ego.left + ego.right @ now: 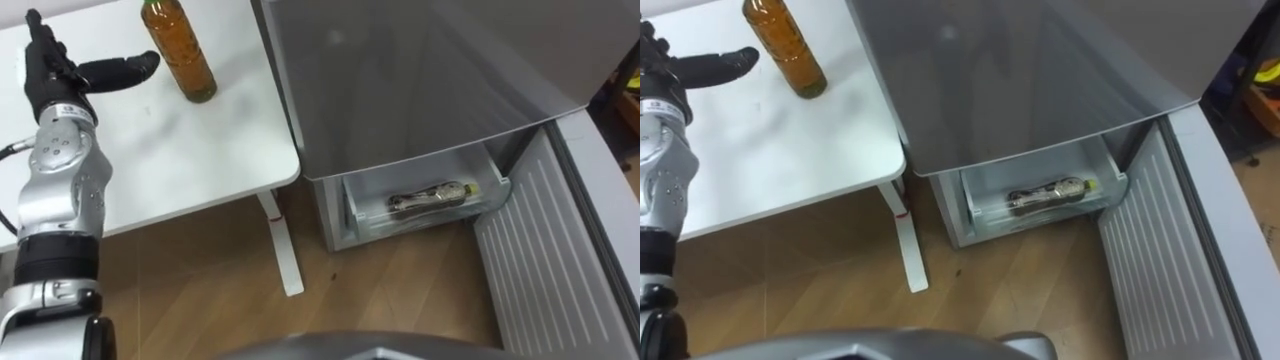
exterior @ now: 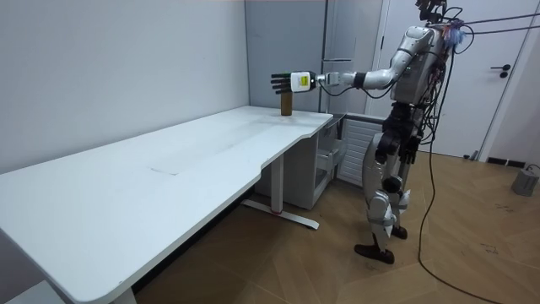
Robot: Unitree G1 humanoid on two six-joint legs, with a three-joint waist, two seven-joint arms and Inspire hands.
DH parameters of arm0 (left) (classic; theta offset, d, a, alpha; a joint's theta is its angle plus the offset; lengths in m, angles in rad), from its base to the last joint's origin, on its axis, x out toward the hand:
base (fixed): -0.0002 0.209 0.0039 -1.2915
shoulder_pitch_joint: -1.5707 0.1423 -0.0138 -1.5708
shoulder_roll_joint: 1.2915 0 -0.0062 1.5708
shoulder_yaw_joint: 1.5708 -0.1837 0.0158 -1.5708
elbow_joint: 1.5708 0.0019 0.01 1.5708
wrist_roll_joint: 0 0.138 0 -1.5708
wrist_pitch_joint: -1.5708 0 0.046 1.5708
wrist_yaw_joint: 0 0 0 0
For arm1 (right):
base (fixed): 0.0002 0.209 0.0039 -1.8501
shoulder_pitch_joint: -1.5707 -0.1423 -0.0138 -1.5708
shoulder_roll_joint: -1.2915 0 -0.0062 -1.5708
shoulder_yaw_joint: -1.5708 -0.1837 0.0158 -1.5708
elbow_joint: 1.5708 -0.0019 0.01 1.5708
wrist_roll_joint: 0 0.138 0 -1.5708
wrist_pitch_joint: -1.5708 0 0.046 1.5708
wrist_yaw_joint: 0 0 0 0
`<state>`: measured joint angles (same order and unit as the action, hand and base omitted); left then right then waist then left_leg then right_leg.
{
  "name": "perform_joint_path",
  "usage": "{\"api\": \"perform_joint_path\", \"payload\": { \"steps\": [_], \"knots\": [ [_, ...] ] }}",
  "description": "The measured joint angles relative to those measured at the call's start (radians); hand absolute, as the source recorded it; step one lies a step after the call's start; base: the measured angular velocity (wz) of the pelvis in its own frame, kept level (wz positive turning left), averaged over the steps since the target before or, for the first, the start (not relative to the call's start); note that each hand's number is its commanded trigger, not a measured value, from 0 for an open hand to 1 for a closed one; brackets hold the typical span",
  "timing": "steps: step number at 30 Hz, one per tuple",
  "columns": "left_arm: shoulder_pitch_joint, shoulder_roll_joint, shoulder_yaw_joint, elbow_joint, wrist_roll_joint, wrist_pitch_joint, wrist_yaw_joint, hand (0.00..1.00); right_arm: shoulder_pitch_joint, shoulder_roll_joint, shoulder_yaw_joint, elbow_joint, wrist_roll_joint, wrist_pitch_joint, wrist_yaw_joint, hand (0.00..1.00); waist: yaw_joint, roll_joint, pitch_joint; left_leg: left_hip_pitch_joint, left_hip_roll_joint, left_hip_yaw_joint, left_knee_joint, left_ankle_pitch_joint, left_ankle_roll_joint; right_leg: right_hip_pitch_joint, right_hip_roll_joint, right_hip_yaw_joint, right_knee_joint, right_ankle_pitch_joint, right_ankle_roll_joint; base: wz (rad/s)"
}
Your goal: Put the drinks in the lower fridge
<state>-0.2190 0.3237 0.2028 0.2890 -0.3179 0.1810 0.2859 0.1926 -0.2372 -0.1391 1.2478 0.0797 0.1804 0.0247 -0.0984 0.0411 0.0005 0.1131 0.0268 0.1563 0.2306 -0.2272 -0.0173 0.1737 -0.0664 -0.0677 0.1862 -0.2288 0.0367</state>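
Observation:
An amber drink bottle stands upright on the white table near its far right corner. My left hand is held out over the table just left of the bottle, open, with the thumb pointing at it and a small gap between them. The room view has the same hand raised beside the bottle. A second bottle lies on its side in the pulled-out lower fridge drawer.
The grey fridge stands right of the table, its lower door swung open toward me. A table leg stands on the wooden floor between table and fridge. I stand at the table's end by the fridge.

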Motion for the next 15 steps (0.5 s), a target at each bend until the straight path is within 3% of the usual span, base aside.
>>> {"api": "perform_joint_path", "payload": {
  "steps": [2, 4, 7, 15],
  "knots": [
    [0.020, -0.010, 0.000, -0.043, 0.005, 0.000, 0.015, 0.00, -0.006, 0.001, 0.001, -0.003, 0.016, 0.006, -0.001, 0.00, 0.003, -0.005, 0.0000, -0.001, -0.002, -0.004, -0.002, 0.000, 0.000, 0.000, -0.001, -0.004, -0.001, 0.000, 0.000, 0.06],
    [0.050, -0.040, -0.002, -0.126, 0.008, 0.000, 0.029, 0.00, -0.009, 0.007, 0.008, 0.003, 0.027, 0.013, -0.004, 0.00, 0.010, -0.015, -0.0047, -0.006, -0.004, -0.014, -0.002, 0.000, 0.000, 0.000, -0.003, -0.018, -0.003, 0.000, 0.000, 0.12],
    [0.087, -0.055, -0.019, -0.201, 0.018, 0.001, 0.037, 0.00, -0.015, 0.012, 0.019, -0.002, 0.037, 0.019, -0.014, 0.00, 0.014, -0.031, -0.0089, -0.023, -0.004, -0.026, 0.006, 0.000, 0.000, 0.002, -0.002, -0.028, -0.016, 0.000, 0.000, 0.14],
    [0.212, -0.116, -0.019, -0.394, 0.080, 0.001, 0.038, 0.00, -0.015, 0.028, 0.026, -0.020, 0.055, 0.034, -0.033, 0.00, 0.031, -0.016, -0.0081, -0.031, -0.005, -0.048, 0.009, 0.001, -0.001, 0.005, -0.003, -0.059, -0.013, 0.001, 0.000, 0.09]
  ]
}}
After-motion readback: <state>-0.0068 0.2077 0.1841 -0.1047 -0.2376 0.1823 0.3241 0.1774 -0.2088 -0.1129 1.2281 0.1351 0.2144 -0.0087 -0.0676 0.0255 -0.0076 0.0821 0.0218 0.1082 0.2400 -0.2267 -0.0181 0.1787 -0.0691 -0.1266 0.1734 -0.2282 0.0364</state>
